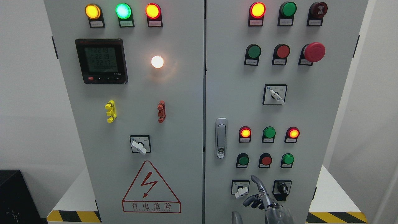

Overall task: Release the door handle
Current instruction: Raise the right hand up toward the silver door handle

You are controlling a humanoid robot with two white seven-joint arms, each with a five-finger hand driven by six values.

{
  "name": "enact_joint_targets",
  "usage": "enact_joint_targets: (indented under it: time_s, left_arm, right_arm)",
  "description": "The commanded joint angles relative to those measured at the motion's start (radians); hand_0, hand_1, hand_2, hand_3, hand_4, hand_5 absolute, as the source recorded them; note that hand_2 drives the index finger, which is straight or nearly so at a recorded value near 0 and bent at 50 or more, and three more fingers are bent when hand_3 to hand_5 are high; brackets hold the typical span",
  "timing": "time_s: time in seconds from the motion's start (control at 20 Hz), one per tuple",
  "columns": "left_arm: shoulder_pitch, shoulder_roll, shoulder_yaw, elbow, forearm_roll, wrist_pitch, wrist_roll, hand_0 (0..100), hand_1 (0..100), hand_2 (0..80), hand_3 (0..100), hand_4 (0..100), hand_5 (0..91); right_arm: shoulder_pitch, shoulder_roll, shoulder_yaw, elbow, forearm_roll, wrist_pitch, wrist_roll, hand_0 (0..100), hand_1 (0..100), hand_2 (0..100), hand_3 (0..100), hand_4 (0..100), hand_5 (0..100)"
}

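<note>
1. Grey sheet metal fills the head view: an electrical cabinet (174, 130) with two doors that meet at a vertical seam just right of centre.
2. On the right-hand door, the door handle (221, 138) sits close to the seam, at about 5 o'clock from the picture's centre. It is a silver, upright, slim latch with a lock at its lower end, and it lies flush against the door with nothing touching it.
3. One robot hand, the right hand (264, 199), rises from the bottom edge at about 5 o'clock, right of the middle. It is dark and metallic, well below the handle and off to its right.
4. Its index finger (258, 184) points up and slightly left toward the panel, while the other fingers curl inward beneath it. The hand holds nothing.
5. The fingertip lies between a white rotary switch (241, 189) at its 9 o'clock and a black rotary switch (282, 188) at its 3 o'clock. Whether it touches the door cannot be told.
6. A rounded grey part (237, 217) shows at the bottom edge, at 8 o'clock from the hand; what it is cannot be told.
7. Above the hand, a row of green and red push buttons (266, 160) sits at 12 o'clock.
8. On the left door, a red lightning warning triangle (151, 187) sits at 7 o'clock from centre.
</note>
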Motion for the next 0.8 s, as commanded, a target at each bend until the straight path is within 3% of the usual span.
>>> enact_joint_targets:
  time_s: [0.0,0.3,0.55,0.75]
  left_arm:
    - [0.000,0.000,-0.021,-0.020,0.000,0.000,0.000,0,0,2.3,9,1,0.0]
    - [0.000,0.000,-0.021,-0.020,0.000,0.000,0.000,0,0,2.3,9,1,0.0]
    - [0.000,0.000,-0.021,-0.020,0.000,0.000,0.000,0,0,2.3,9,1,0.0]
    - [0.000,0.000,-0.021,-0.020,0.000,0.000,0.000,0,0,2.3,9,1,0.0]
  right_arm:
    - [-0.033,0.001,0.026,0.021,0.215,0.003,-0.006,47,34,0,100,97,96]
    - [-0.101,-0.001,0.025,0.061,0.450,0.006,0.000,46,33,3,100,100,97]
    - [-0.207,0.002,0.040,0.153,0.539,0.009,0.008,45,33,3,100,100,97]
    - [-0.253,0.002,0.078,0.208,0.559,0.090,0.009,45,32,3,100,100,97]
